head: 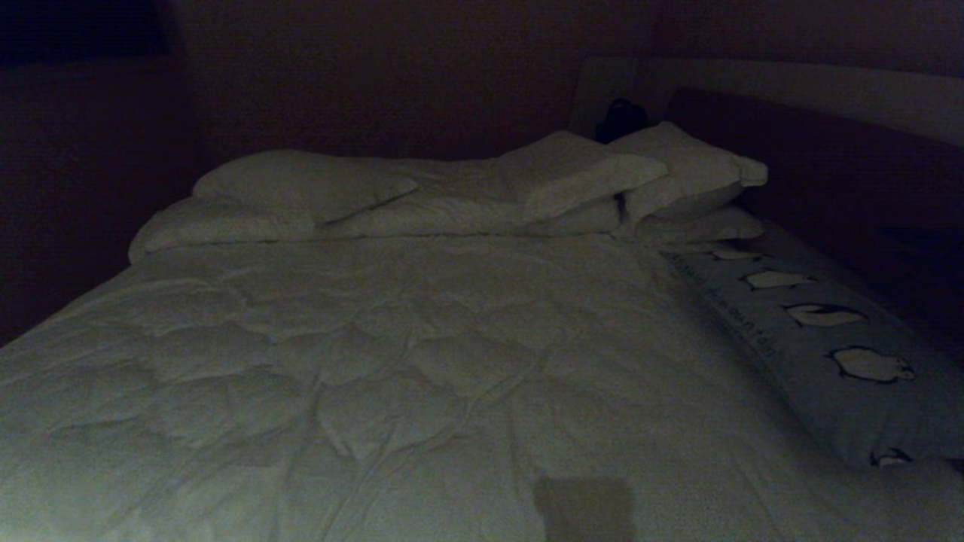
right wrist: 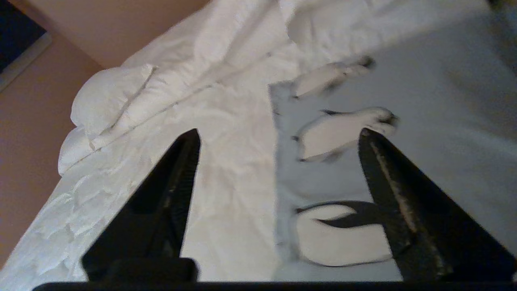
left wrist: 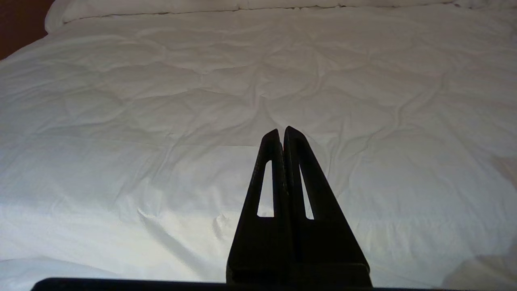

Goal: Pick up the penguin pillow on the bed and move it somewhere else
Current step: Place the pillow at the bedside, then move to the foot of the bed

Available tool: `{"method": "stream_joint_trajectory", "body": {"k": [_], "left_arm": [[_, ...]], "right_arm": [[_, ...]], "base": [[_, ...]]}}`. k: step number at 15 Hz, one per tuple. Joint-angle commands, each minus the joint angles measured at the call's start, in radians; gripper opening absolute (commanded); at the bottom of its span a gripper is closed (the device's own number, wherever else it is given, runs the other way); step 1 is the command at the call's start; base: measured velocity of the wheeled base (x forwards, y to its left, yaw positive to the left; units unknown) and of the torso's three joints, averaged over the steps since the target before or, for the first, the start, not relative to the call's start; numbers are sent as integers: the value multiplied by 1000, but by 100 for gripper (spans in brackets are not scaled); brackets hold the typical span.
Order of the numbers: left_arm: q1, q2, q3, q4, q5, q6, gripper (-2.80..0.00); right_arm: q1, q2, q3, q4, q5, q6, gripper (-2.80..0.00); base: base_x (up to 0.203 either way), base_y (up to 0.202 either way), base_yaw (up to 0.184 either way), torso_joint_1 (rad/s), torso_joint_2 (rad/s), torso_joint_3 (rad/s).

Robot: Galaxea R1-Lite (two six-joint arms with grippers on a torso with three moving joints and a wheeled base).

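Observation:
The penguin pillow (head: 798, 354) is long and grey-blue with a row of black-and-white penguins. It lies along the right side of the bed (head: 376, 361), lettering along its inner edge. Only my right arm shows in the head view. In the right wrist view my right gripper (right wrist: 279, 131) is open just above the pillow's inner edge. One finger is over the penguin pillow (right wrist: 424, 101), the other over the white comforter (right wrist: 234, 161), and nothing is gripped between them. My left gripper (left wrist: 282, 129) is shut and empty, hanging above the bare comforter (left wrist: 161, 101).
Plain white pillows (head: 301, 184) (head: 693, 169) are piled at the far end of the bed. A dark headboard (head: 828, 150) runs along the right, with a small dark object (head: 621, 117) behind the pillows. A wall (right wrist: 40, 141) borders the bed's far side.

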Motion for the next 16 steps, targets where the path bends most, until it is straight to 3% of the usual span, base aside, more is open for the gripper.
{"method": "stream_joint_trajectory", "body": {"k": [1,5,6,7,11,16], "left_arm": [[0,0,0,0,1,0,-280],[0,0,0,0,1,0,-280],[0,0,0,0,1,1,-280],[0,0,0,0,1,0,-280],[0,0,0,0,1,0,-280],[0,0,0,0,1,0,-280]], "right_arm": [[-5,-116,55,-34,-7,1,0],[15,-282,173,-64,-35,1,0],[31,-317,202,-65,-36,1,-162],[53,-341,224,-63,-38,2,-280],[103,-371,235,-33,-53,5,-280],[202,-402,255,-13,-168,3,-280]], "base": [[0,0,0,0,0,0],[0,0,0,0,0,0],[0,0,0,0,0,0],[0,0,0,0,0,0],[0,0,0,0,0,0],[0,0,0,0,0,0]]}}
